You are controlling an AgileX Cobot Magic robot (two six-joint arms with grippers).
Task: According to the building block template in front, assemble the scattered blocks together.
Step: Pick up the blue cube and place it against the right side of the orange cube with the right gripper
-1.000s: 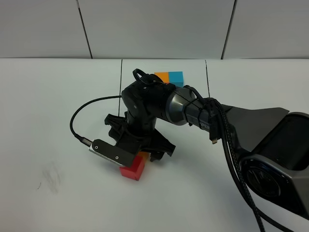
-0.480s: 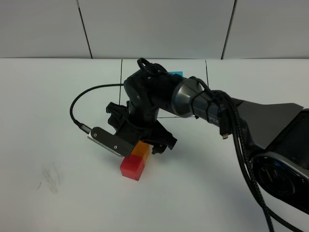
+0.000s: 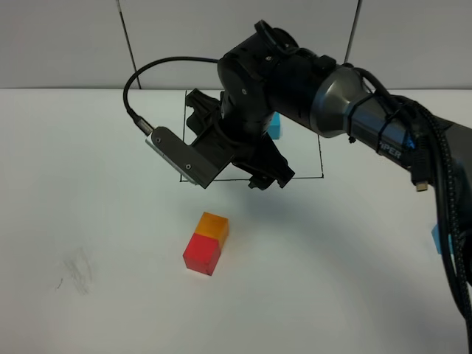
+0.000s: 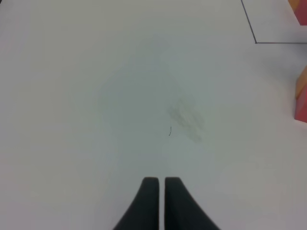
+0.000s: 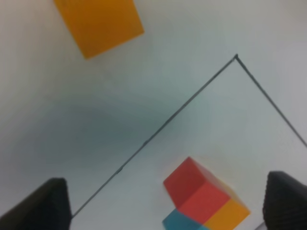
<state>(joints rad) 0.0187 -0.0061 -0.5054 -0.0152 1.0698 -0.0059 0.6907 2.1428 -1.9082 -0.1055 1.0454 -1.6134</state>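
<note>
**Reaching right for the last loose block**

Two of the blocks already sit together near the middle of the table [image 3: 88, 184]. The orange block [image 3: 214, 224] touches the far side of the red block [image 3: 200, 255], so the pair's long axis runs near to far, leaning a little right. The cyan block [image 3: 438, 239] is the loose one. We see only a sliver of it at the right edge, partly hidden behind the cable [image 3: 451, 214] and well apart from the pair. The template [image 5: 204, 203] lies farther off inside its black frame [image 3: 321, 147]. From above the arm covers most of it, but the right wrist view shows its red, cyan and orange cubes joined.

The right claw [image 3: 267, 177] hangs above the frame's near edge, jaws spread wide with nothing between them. From there the pair lies near and to the left, while the cyan block lies near and far to the right. We judge that the coming move turns on this. The claw has to swing away from the pair to fetch the cyan block, and the right arm is plainly the nearer one.

The left claw [image 4: 159, 191] is pressed together and empty over bare table on the left. It would have to cross the whole scene to reach the cyan block. We cannot tell from here which face of the pair the cyan block should meet.
</note>
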